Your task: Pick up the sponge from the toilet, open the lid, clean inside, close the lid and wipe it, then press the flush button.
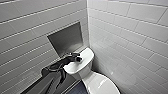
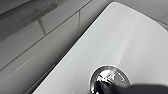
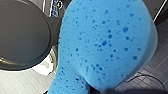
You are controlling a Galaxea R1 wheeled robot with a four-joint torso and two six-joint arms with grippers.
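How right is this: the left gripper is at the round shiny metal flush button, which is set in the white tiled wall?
No: the round shiny metal flush button is set in the flat white tank top, not the white tiled wall; see the left wrist view.

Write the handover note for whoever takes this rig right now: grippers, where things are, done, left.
Left gripper: over the tank top of the toilet, against the flush button; open or shut not discernible.
Right gripper: shut on the sponge, held in the air above the floor tiles.
Lid: down.
Done: sponge picked up, lid closed. Cleaning and wiping cannot be judged.
Left: the flush press; whether the button is pushed in is unclear.
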